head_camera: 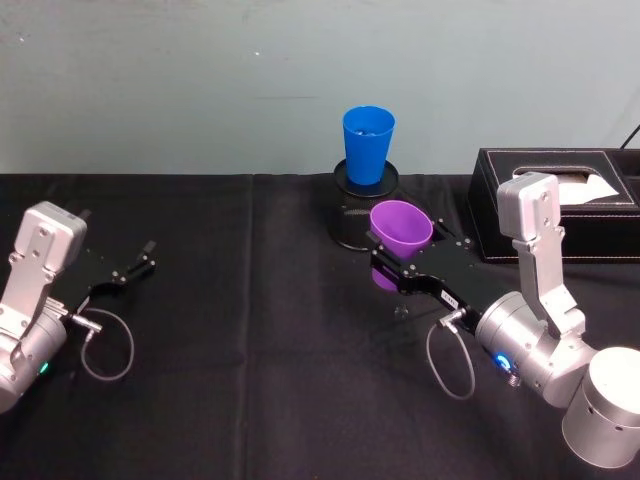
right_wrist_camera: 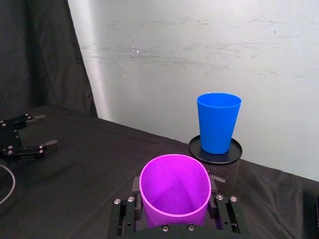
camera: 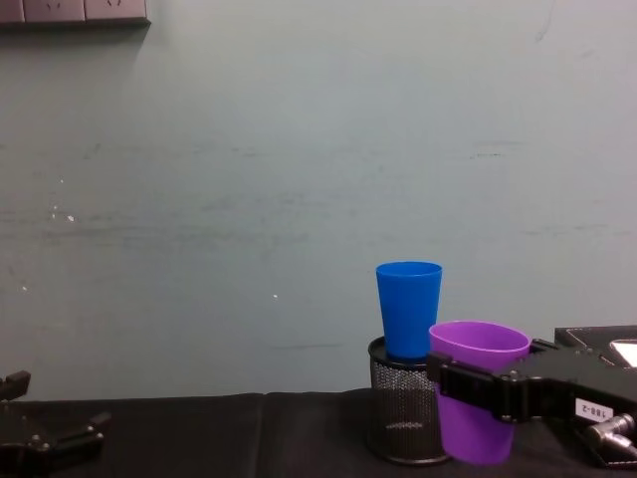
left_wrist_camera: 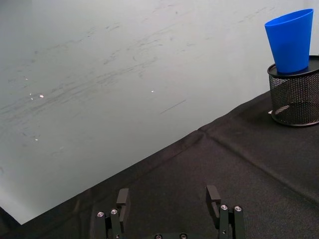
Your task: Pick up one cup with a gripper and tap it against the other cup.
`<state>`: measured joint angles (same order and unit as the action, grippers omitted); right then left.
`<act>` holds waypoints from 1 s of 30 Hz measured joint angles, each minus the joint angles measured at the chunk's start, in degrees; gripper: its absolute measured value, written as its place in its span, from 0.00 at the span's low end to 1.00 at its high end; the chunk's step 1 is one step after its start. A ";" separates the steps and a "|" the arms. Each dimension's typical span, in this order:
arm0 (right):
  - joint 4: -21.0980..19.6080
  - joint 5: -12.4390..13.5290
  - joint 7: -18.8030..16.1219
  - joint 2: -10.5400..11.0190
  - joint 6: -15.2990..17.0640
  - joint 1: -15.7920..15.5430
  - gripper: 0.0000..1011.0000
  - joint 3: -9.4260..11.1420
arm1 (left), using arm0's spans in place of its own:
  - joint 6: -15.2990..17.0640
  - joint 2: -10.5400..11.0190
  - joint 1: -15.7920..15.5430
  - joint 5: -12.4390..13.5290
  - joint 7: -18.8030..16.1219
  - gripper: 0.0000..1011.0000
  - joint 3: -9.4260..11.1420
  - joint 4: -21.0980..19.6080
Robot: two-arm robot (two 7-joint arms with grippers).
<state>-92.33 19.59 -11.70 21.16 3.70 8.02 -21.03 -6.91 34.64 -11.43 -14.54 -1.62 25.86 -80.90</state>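
Purple cup (head_camera: 400,228) sits upright, pinched by the fingers of your right gripper (head_camera: 405,258), just beside the mesh holder (head_camera: 350,222). Your target, the blue cup (head_camera: 368,143), stands atop that holder: ahead, slightly left, higher. Left gripper (head_camera: 135,262) idles far left, fingers spread.

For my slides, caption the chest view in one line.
Right gripper holds the purple cup beside the blue cup standing on a black mesh pen holder; left gripper idle at left.
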 joint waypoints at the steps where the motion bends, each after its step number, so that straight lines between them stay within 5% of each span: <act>1: 0.00 0.00 0.00 0.00 0.00 0.00 0.71 0.00 | 0.00 0.00 0.00 0.00 0.00 0.99 0.00 0.00; 30: 0.00 0.00 0.00 0.00 0.00 0.00 0.71 0.00 | 0.00 0.00 0.00 0.00 0.00 0.99 0.00 0.00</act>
<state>-92.33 19.59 -11.69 21.16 3.70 8.02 -21.03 -6.91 34.64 -11.43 -14.55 -1.62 25.86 -80.90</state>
